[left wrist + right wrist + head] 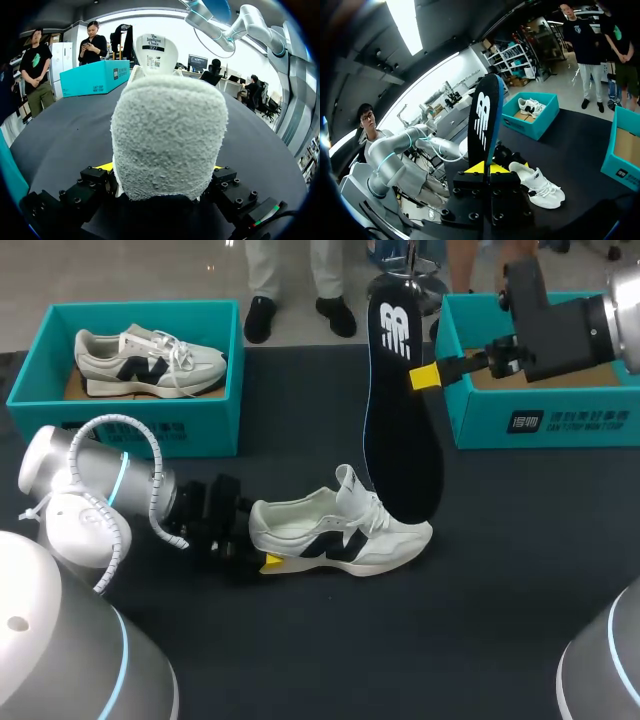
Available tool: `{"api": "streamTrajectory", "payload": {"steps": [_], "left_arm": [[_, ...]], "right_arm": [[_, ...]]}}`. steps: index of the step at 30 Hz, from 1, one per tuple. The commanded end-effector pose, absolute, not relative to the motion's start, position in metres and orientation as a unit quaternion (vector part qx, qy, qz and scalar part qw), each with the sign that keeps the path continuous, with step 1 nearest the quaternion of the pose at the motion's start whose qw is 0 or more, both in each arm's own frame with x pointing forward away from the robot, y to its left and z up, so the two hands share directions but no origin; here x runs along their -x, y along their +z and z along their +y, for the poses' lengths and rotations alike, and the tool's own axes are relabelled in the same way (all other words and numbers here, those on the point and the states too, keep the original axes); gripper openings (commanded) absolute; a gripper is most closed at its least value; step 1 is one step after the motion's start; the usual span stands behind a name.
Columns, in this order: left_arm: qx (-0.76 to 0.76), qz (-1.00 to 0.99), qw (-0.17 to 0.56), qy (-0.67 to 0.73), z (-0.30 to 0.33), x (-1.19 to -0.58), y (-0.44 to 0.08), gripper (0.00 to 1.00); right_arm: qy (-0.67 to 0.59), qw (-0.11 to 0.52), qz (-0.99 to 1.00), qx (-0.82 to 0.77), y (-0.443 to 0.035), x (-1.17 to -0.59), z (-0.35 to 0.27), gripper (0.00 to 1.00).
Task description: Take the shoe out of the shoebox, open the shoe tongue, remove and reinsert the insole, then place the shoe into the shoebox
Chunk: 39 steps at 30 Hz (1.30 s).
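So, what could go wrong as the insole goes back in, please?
The right gripper pinches the insole only near one end, so it could swing or slip. Its lower tip hangs by the tongue of the shoe and might snag. The left gripper holds only the heel, so the shoe might twist.

Shoe heel (169, 135) between both fingers (106, 166)

A second teal box (210, 425) holding another white shoe (150, 365) sits on the dark table (480, 590).
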<state>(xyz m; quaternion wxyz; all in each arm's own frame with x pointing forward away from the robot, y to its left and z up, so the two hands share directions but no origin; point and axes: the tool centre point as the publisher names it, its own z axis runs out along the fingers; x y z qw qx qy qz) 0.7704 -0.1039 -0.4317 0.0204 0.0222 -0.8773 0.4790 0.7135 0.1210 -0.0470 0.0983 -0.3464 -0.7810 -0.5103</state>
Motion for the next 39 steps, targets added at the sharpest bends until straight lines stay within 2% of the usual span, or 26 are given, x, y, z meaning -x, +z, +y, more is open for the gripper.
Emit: {"api": "streamTrajectory", "payload": {"steps": [1, 35, 37, 39], "left_arm": [[-0.023, -0.878, 0.020, 0.477, -0.1076, -0.7708, -0.4403, 0.00], [-0.023, -0.878, 0.020, 0.477, -0.1076, -0.7708, -0.4403, 0.00], [-0.023, -0.878, 0.020, 0.477, -0.1076, -0.7708, -0.4403, 0.18], [-0.023, -0.878, 0.020, 0.477, -0.1076, -0.7708, -0.4403, 0.61]], "right_arm": [[-0.509, 0.098, -0.781, 0.348, -0.0476, -0.7150, 0.1234, 0.00], [-0.509, 0.098, -0.781, 0.348, -0.0476, -0.7150, 0.1234, 0.00], [-0.509, 0.098, -0.781, 0.348, -0.0476, -0.7150, 0.1234, 0.00], [-0.509, 0.098, -0.781, 0.348, -0.0476, -0.7150, 0.1234, 0.00]]}}
